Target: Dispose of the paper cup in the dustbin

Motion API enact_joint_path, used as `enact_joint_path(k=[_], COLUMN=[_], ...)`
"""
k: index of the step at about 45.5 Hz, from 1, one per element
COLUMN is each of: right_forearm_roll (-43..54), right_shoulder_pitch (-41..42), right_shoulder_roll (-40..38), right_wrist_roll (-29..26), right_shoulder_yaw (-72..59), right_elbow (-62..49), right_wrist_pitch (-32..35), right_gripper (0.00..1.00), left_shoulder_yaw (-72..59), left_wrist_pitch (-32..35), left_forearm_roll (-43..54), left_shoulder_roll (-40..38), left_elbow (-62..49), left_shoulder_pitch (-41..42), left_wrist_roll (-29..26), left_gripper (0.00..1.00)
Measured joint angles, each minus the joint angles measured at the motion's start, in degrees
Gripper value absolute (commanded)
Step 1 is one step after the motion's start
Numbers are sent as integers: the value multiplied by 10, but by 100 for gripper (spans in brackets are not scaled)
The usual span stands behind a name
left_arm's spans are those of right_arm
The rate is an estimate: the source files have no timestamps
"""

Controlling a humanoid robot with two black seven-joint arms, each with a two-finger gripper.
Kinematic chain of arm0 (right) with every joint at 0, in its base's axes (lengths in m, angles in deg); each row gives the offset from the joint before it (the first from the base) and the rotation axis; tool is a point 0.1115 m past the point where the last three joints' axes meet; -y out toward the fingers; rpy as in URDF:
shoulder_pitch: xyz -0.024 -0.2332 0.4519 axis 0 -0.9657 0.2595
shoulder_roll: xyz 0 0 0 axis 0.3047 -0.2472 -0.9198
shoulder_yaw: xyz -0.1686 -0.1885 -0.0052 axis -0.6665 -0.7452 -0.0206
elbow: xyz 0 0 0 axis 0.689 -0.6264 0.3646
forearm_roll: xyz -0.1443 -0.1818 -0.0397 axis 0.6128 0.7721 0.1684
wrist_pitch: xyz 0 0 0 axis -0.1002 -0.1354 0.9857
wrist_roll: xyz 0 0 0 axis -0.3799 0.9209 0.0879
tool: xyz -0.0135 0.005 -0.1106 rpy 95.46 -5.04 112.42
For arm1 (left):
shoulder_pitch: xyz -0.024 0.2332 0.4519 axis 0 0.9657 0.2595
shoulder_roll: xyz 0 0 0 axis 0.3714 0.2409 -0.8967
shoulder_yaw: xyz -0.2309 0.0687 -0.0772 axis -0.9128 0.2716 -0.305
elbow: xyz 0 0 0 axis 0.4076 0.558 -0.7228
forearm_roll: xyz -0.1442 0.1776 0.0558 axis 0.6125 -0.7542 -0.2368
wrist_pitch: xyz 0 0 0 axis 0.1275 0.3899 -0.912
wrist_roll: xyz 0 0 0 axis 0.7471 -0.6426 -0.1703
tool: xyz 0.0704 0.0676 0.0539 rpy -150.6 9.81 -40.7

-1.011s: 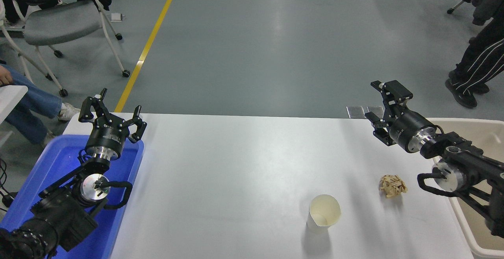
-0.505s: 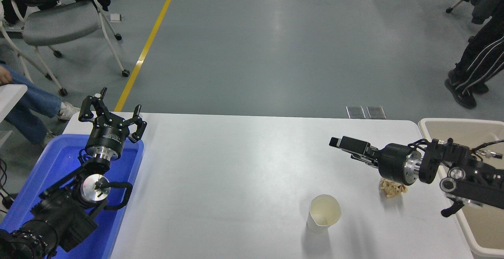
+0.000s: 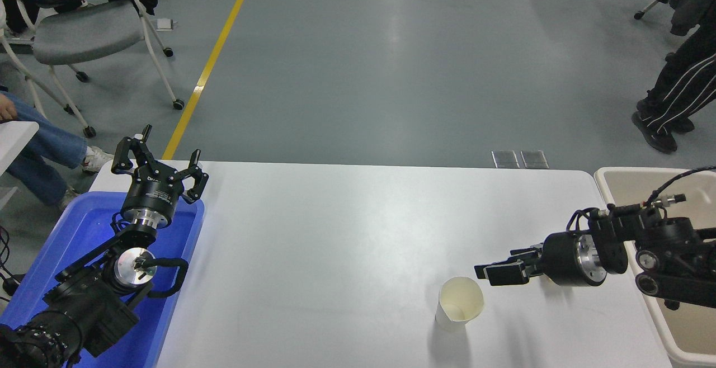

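We are in what looks like a robotics lab or test hall. We see a smooth grey-green industrial floor (image 3: 391, 66) with a yellow lane line (image 3: 215, 57) painted across it, running away from the far left corner of the white table (image 3: 335, 245). Left of that line stands a grey office chair on castors (image 3: 84, 32). Beyond the table's far right corner a person's legs in striped black trousers (image 3: 679, 85) stand on the floor. Two black robot arms reach over the table.
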Motion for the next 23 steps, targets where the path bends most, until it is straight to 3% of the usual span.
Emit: enact_joint_path(k=[23], right_forearm_roll=[13], right_shoulder_pitch=[14], right_shoulder_roll=[78], right_wrist_roll=[5], right_shoulder_yaw=[-42], right_elbow=[-47], right_wrist_pitch=[4], right_gripper=[100], left_shoulder_yaw=[0], left_wrist_pitch=[0], left_forearm_roll=[0], left_shoulder_roll=[0], left_elbow=[0], left_shoulder_pitch=[0], left_wrist_roll=[0], left_gripper=[100])
